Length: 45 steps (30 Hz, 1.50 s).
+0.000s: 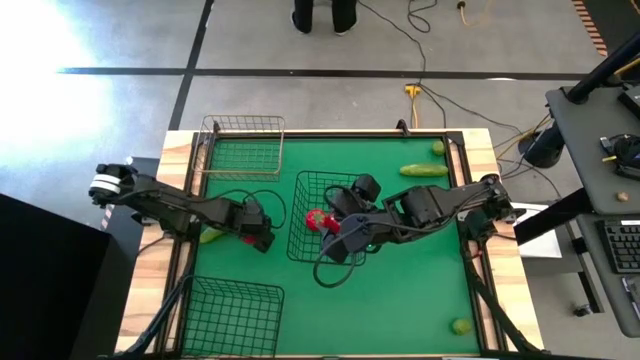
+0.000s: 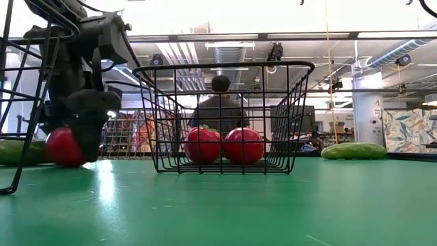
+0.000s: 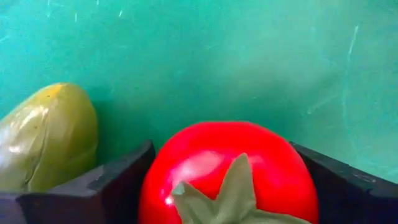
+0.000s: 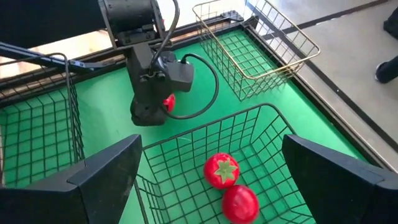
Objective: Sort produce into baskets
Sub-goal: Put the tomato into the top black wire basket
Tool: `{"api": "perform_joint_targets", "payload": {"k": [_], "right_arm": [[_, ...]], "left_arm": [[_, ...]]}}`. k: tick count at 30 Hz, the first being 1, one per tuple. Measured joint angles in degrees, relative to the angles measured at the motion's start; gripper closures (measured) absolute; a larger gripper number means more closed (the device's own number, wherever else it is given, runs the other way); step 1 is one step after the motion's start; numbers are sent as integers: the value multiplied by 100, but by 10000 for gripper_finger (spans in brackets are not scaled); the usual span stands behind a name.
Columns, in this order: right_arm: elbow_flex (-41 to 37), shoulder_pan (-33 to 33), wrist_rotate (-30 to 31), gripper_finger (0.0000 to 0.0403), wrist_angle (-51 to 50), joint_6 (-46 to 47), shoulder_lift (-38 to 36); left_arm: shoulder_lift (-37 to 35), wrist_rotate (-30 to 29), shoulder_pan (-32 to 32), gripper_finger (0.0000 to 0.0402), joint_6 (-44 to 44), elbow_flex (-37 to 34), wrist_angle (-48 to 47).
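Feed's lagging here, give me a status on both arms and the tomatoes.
Left end effector down astride third tomato, cucumber alongside. Right end effector open over middle basket, two tomatoes inside. Nothing blocking.

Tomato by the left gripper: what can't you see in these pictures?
- Third tomato: left wrist view's edge cuts off its lower part.
- Whether the left gripper is squeezing it: fingers hidden in high view.
- Cucumber: low view's edge and the basket wires cut it off.
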Motion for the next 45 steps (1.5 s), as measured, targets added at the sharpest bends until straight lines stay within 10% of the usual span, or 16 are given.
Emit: {"api": "perform_joint_targets", "payload": {"k": [13,23,30,45], "right_arm": [[-2,-51,48,22,-151,-185,-27],[0,-260,63,22,-205,-271,-188],[-2,-21,743,22,-442,-336,-188],[-620,1201,794,22,-1798,2558,-57]], "left_arm": [[-682,52,-461,93,-111,659,-402],[-1059,-1597,-830,93,797,2815,-1704],[-387,-743,-50,94,2241,3422,98],[1998,301,337,94,2549,4822,-1019]]}}
